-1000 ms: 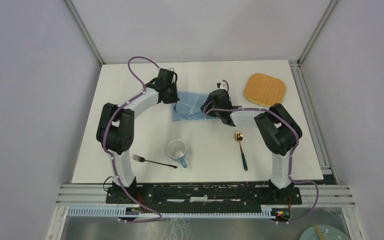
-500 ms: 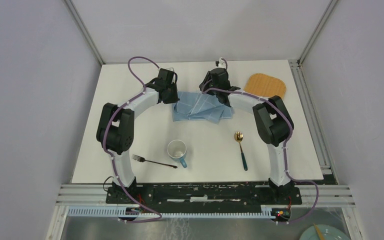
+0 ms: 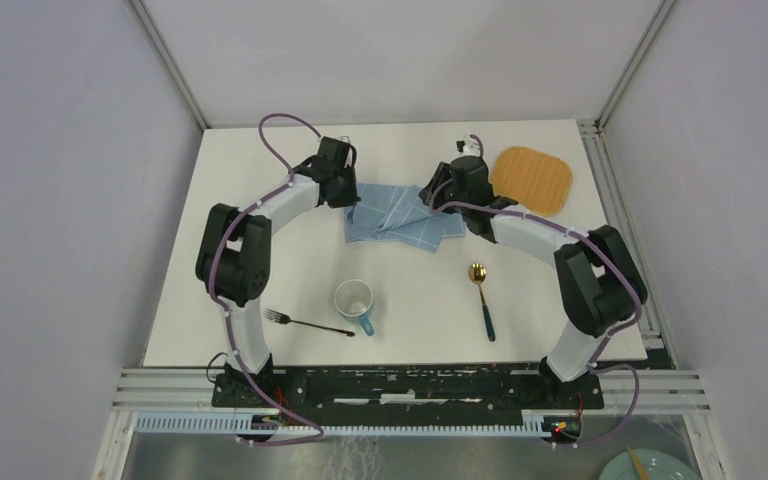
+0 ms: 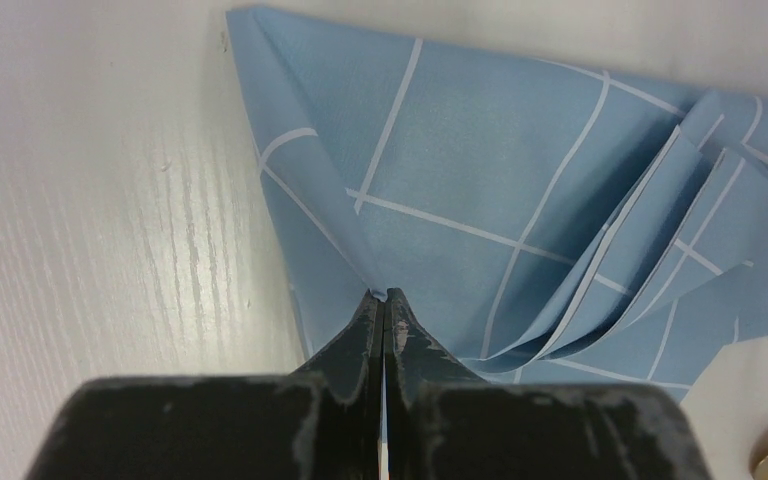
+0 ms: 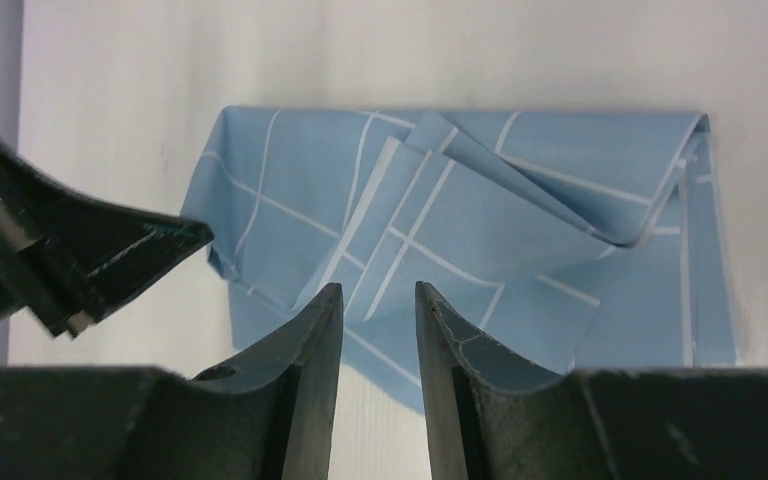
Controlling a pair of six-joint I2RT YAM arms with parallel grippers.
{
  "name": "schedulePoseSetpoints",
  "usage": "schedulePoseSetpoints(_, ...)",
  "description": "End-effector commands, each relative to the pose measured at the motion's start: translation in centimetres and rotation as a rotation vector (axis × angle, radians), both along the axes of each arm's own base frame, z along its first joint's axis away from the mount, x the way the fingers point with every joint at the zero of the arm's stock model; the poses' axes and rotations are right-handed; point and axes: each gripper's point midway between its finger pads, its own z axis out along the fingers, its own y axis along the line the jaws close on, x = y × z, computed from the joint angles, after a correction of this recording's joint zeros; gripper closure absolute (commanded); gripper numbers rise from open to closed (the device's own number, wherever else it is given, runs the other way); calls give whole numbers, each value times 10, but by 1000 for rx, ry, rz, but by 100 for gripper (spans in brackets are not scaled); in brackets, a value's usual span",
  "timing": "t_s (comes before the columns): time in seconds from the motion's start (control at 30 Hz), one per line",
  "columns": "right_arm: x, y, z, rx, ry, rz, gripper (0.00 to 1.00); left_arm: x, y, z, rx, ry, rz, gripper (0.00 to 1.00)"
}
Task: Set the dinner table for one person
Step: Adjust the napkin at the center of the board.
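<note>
I have my left gripper (image 4: 382, 300) clamped on the left corner of the blue checked cloth (image 3: 400, 208); my right gripper (image 5: 378, 290), jaws apart, hovers above its right end

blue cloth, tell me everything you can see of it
The blue cloth is thin light-blue fabric with a grid of fine white lines. It lies loosely folded on the white dinner table, toward the far middle, with several creased layers fanned out and overlapping rather than squared up. The left end effector is pinched shut on its near-left edge. The right end effector hangs over its other side, jaws slightly apart, and looks clear of it.
</note>
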Motion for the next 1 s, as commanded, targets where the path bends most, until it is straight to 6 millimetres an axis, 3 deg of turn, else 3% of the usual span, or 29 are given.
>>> schedulePoseSetpoints(0.0,-26,-2,29,93,-47,25,61,16,-7,16,-12,-61,-30,98)
schedulePoseSetpoints(0.2,-71,-11,1,188,47,10,60,15,-6,18,-13,-65,-30,98)
schedulePoseSetpoints(0.33,-87,-12,-20,239,83,7,59,14,-7,18,-13,-61,-30,98)
schedulePoseSetpoints(0.97,-109,-20,-59,295,196,-62,58,10,-6,20,-21,-61,-27,98)
